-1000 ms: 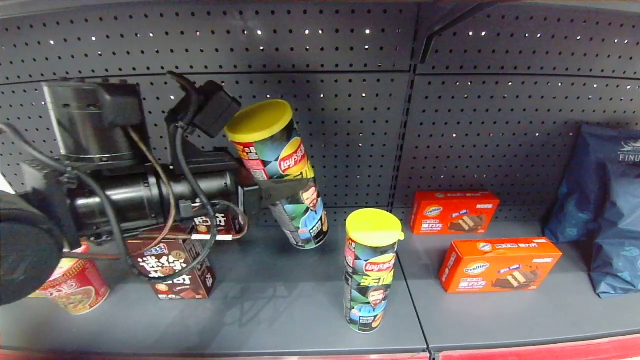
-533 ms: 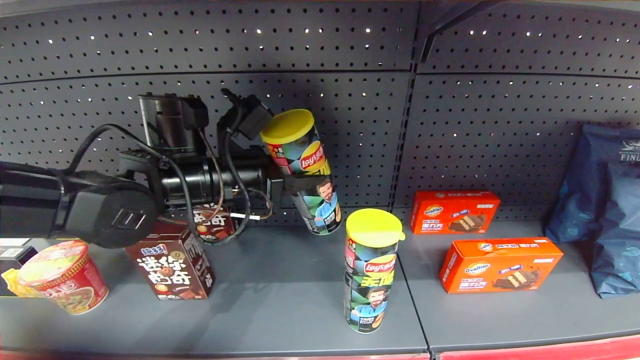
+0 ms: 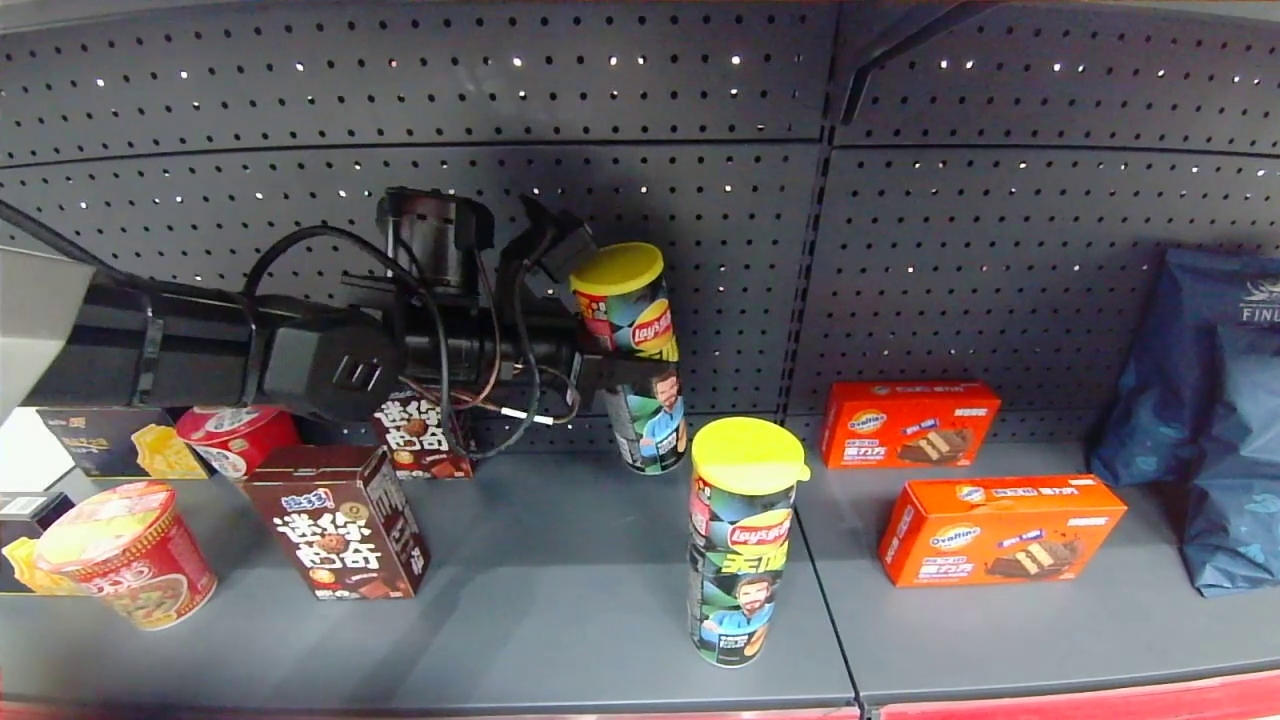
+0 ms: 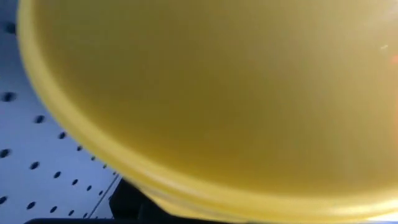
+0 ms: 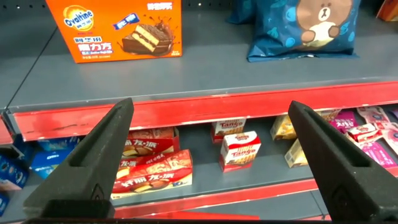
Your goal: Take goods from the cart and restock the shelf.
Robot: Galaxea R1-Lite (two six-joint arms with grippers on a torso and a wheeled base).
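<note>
A chip can with a yellow lid point(image 3: 640, 320) hangs slightly tilted at the back of the grey shelf point(image 3: 560, 610), close to the pegboard. My left gripper point(image 3: 622, 378) is shut on its middle, the arm stretching in from the left. The can's base is at or just above the shelf; I cannot tell if it touches. Its yellow lid point(image 4: 236, 93) looms close in the left wrist view. A second, identical can point(image 3: 743, 545) stands upright in front and to the right. My right gripper point(image 5: 214, 180) is open and holds nothing, out before the shelf's red front edge point(image 5: 205, 109).
Two brown cookie boxes point(image 3: 340, 535) point(image 3: 420, 435) and red noodle cups point(image 3: 125, 565) point(image 3: 235, 435) stand left of the cans. Two orange boxes point(image 3: 1000, 528) point(image 3: 905, 422) lie to the right, then dark blue bags point(image 3: 1215, 420). Open shelf lies between the front box and front can.
My left arm has carried the can deeper toward the pegboard and to the right. The can has come lower and stands more upright. The standing can has not moved.
</note>
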